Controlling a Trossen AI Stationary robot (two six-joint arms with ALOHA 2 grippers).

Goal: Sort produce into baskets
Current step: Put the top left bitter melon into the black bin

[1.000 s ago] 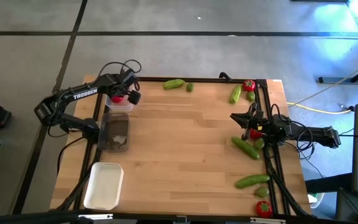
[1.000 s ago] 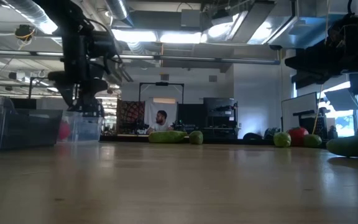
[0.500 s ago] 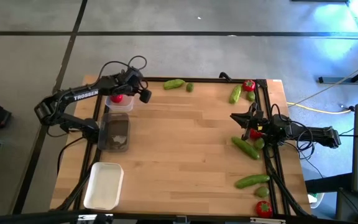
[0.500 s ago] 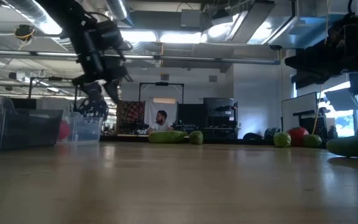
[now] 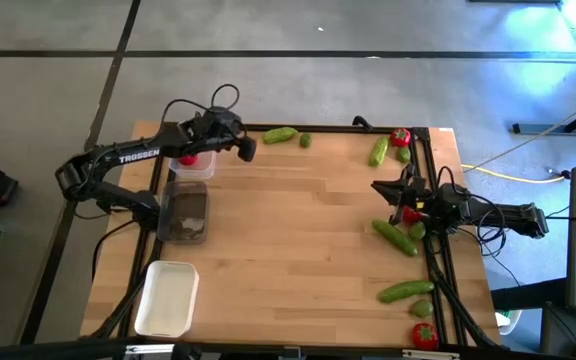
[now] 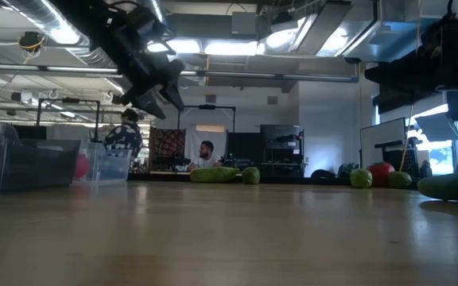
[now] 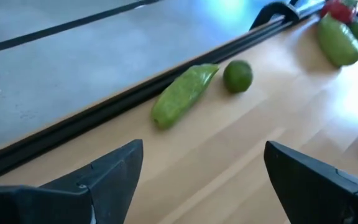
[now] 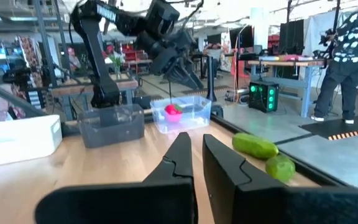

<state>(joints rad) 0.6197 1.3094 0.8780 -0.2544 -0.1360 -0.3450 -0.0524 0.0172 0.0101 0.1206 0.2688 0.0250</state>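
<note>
The left tool (image 5: 250,149) hangs open and empty above the counter (image 5: 288,230), near a cucumber (image 5: 279,135) and lime (image 5: 305,140). The right tool (image 5: 378,189) waits closed by the counter's right edge.

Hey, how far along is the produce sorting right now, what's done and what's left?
Barely started. One tomato sits in the clear bin at the table's far left; the white bin looks empty. Nothing is in hand: the left gripper hangs open above the table, pointed at a cucumber and lime on the far edge. The right gripper waits shut on the right. The cucumbers, limes and tomatoes there remain unsorted.
</note>
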